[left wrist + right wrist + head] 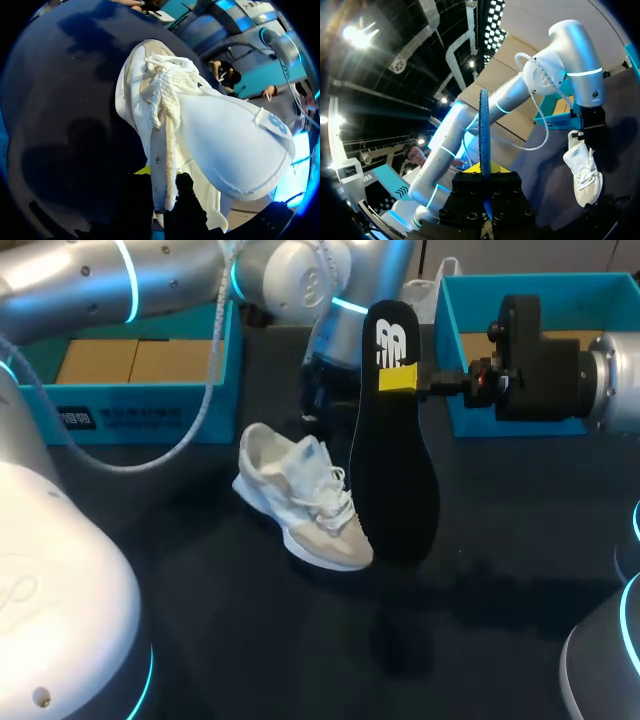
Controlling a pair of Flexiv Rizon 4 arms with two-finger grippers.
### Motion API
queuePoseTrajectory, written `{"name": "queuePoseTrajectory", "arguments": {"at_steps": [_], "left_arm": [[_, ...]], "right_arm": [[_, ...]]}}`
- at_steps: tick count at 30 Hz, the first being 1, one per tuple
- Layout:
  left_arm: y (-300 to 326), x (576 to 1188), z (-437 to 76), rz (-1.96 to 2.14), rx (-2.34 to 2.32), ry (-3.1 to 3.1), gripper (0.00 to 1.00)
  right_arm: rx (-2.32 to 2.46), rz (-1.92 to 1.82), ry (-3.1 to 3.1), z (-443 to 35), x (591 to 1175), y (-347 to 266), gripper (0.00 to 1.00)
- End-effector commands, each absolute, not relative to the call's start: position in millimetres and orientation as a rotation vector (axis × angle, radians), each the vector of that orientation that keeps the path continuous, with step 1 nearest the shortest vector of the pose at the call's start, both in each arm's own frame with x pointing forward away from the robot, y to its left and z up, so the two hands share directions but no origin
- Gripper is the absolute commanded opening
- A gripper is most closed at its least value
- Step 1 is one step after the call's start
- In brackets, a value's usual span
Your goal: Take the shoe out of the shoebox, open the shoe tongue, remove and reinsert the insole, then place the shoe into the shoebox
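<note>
Head view: right gripper point(400, 380) is clamped on the black insole point(395, 470) near its heel end, holding it upright above the dark table point(500, 540), toe end down, just beside the white shoe point(300, 490). Shoe sits on the table, toe toward the robot. Left wrist view: left gripper point(160, 192) pinches the shoe's heel collar between both fingers, laces and tongue ahead of it. 2 blue boxes stand at the far side, 1 left point(150, 415), 1 right point(450, 350), shoe between them.
</note>
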State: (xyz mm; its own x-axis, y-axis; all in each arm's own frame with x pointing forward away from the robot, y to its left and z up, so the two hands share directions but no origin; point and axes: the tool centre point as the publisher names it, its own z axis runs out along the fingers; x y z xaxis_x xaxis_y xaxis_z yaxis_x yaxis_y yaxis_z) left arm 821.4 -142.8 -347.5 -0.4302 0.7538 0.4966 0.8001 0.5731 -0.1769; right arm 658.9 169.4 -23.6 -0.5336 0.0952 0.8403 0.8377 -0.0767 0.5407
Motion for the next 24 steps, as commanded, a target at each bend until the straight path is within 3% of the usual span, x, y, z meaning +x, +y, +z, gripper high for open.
{"name": "queuePoseTrajectory", "arguments": {"at_steps": [1, 10, 24], "left_arm": [[-157, 834, -343, -0.236, -1.512, -2.042, 0.0], [-163, 846, -338, -0.212, -1.813, -1.981, 0.0], [-208, 847, -343, -0.186, -1.924, -1.974, 0.0]], "right_arm": [[-1.02, -1.665, -1.628, -24, 658, 171, 0.0], [-1.02, -1.665, -1.628, -24, 658, 171, 0.0], [-1.02, -1.665, -1.628, -24, 658, 171, 0.0]]}}
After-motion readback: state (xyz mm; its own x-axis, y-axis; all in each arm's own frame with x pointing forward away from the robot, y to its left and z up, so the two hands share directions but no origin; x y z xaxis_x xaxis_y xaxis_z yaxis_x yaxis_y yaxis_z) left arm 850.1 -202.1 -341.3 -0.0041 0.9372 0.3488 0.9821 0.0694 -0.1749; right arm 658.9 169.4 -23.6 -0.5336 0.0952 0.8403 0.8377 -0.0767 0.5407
